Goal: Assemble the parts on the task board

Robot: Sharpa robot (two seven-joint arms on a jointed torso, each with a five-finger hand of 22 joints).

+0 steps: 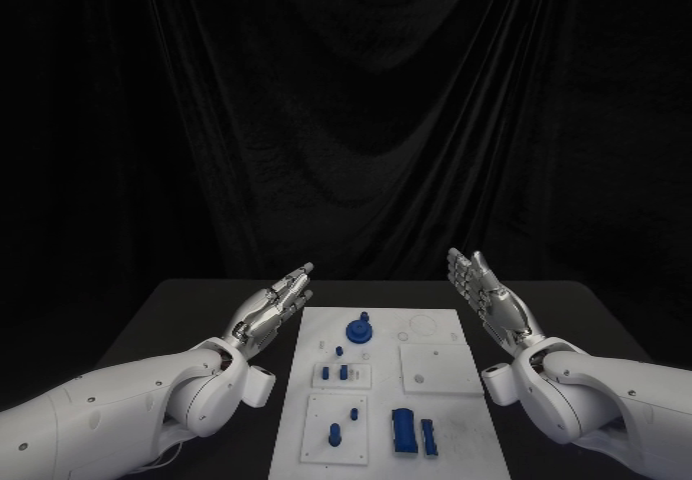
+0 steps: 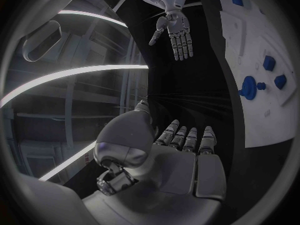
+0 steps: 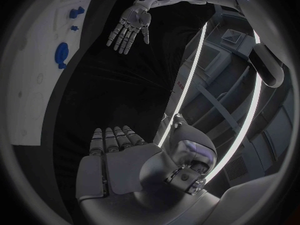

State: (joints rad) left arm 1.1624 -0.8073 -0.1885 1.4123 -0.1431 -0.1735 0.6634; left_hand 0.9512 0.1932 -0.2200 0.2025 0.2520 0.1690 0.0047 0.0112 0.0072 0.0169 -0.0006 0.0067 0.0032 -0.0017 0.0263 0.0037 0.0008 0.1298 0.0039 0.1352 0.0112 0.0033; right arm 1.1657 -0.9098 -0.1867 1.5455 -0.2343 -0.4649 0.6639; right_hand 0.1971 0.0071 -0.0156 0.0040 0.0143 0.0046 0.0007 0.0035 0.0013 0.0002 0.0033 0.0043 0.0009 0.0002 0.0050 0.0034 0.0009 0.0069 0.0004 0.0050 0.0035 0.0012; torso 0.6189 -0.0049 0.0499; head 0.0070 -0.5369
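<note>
The white task board [image 1: 447, 395] lies lengthwise in the middle of the black table. On it are a round blue part with a knob [image 1: 358, 328], small blue pegs [image 1: 336, 372], another peg [image 1: 335, 433] and a larger blue block [image 1: 405, 432] near the front. My left hand [image 1: 274, 307] is raised beside the board's left edge, fingers straight and apart, holding nothing. My right hand [image 1: 490, 296] is raised beside the right edge, palm inward, also empty. The left wrist view has my left hand [image 2: 181, 155], the board [image 2: 259, 50] and the right hand [image 2: 175, 27]; the right wrist view has my right hand [image 3: 125, 155] and the left hand [image 3: 130, 25].
The black table [image 1: 188, 310] extends on both sides of the board. A dark curtain [image 1: 361, 130] hangs behind it. White raised plates [image 1: 438, 365] sit on both halves of the board.
</note>
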